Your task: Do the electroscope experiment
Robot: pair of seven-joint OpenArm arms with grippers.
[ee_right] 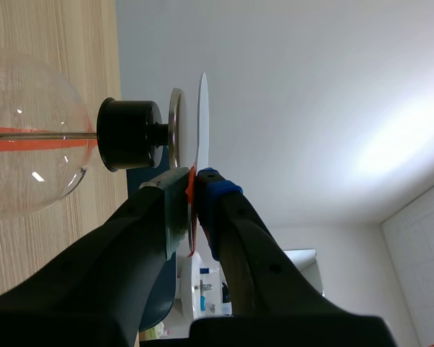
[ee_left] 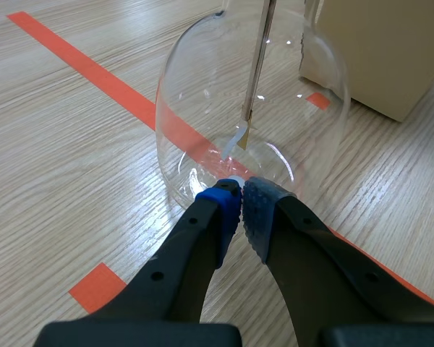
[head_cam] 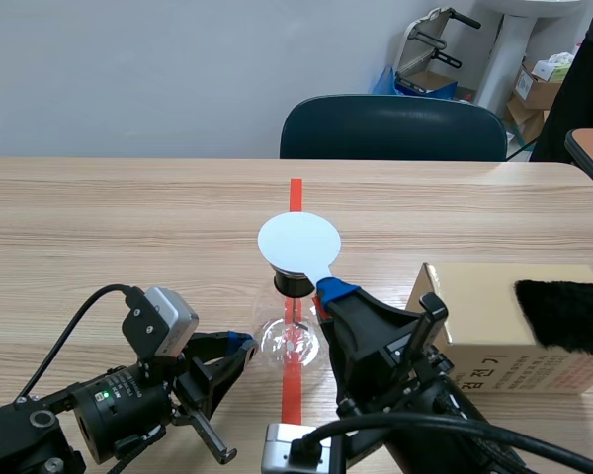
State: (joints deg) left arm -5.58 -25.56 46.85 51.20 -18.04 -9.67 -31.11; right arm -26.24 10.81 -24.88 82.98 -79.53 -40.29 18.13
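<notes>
The electroscope is a clear glass flask [head_cam: 290, 343] on the red tape line, with a black stopper [head_cam: 295, 284] and a metal plate [ee_right: 175, 126] on top. Inside, a metal rod [ee_left: 257, 69] ends in a pale foil leaf [ee_left: 236, 139] that slants to one side. My right gripper [head_cam: 334, 292] is shut on the handle of a white disc [head_cam: 298, 242]. It holds the disc flat just over the metal plate, with a narrow gap showing in the right wrist view. My left gripper [ee_left: 240, 194] is shut, its tips against the flask's lower wall.
A cardboard box [head_cam: 494, 336] stands right of the flask, close behind my right arm, with a black furry cloth [head_cam: 565, 314] on top. A dark chair [head_cam: 393, 128] stands at the table's far edge. Bare wood lies to the left and beyond the flask.
</notes>
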